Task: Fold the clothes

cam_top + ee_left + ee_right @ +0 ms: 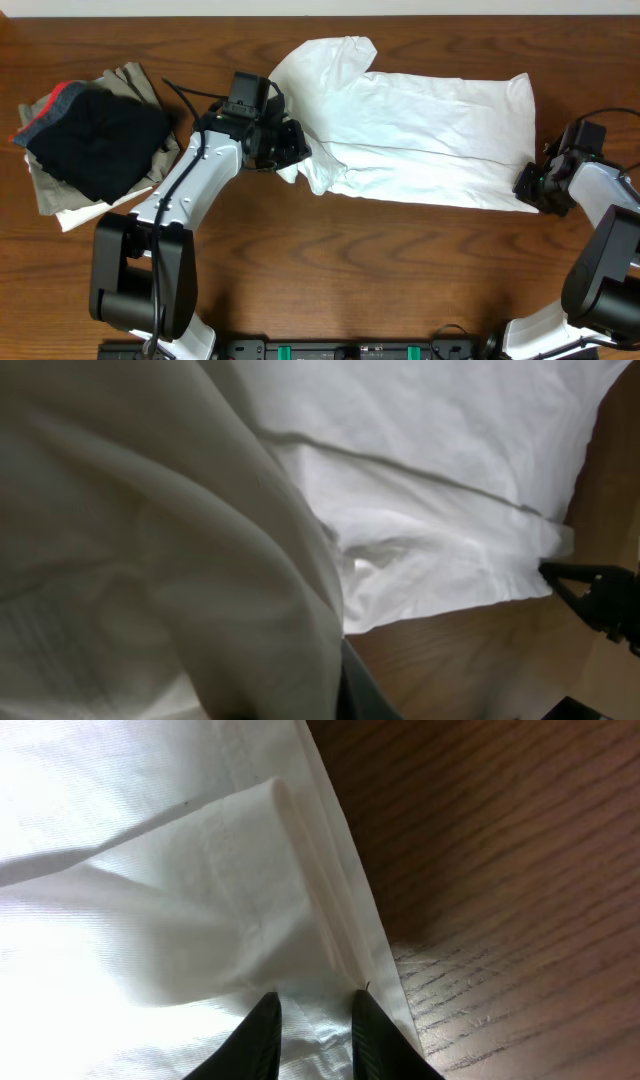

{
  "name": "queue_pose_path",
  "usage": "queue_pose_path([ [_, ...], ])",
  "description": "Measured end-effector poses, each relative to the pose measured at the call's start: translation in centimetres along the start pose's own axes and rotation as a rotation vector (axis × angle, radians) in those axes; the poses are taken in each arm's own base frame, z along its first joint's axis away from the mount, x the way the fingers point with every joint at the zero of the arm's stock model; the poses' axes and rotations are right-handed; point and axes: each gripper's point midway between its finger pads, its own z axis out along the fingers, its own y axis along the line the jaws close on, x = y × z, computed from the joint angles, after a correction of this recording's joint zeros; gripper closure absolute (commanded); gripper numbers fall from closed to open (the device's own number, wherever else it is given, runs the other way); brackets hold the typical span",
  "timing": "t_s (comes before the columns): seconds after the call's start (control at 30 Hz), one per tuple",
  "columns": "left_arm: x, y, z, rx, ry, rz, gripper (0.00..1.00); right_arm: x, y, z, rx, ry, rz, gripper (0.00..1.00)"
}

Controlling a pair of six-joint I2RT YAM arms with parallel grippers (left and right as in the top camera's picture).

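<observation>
Saw the clothes (430,140) spread on the desk (350,265), long axis left-to-right across mid-frame, left end bunched in the closed left end effector (288,148), lower-right hem at the narrowly parted right end effector (526,185), grip unclear.

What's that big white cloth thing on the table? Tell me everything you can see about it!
The white garment is plain, thin, soft-looking cloth, wrinkly, with no print. It lies spread mostly flat across the brown wooden table, with a sleeve-like flap at its far left end. Close up, a seam and a stitched hem show. The left gripper pinches its bunched left edge, holding some cloth raised. The right gripper is slightly open at the hem at its near right corner. Nothing else touches it.
</observation>
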Motion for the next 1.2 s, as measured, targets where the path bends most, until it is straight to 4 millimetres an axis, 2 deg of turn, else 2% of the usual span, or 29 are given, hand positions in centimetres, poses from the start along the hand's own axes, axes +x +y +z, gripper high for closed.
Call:
queue_pose_path([
  [0.8, 1.5, 0.8, -0.1, -0.03, 0.056, -0.038, 0.88, 0.2, 0.0, 0.0, -0.002, 0.009, 0.0, 0.76],
  [1.2, 1.9, -0.5, -0.3, 0.033, 0.082, -0.035, 0.89, 0.3, 0.0, -0.1, -0.002, 0.014, 0.001, 0.77],
])
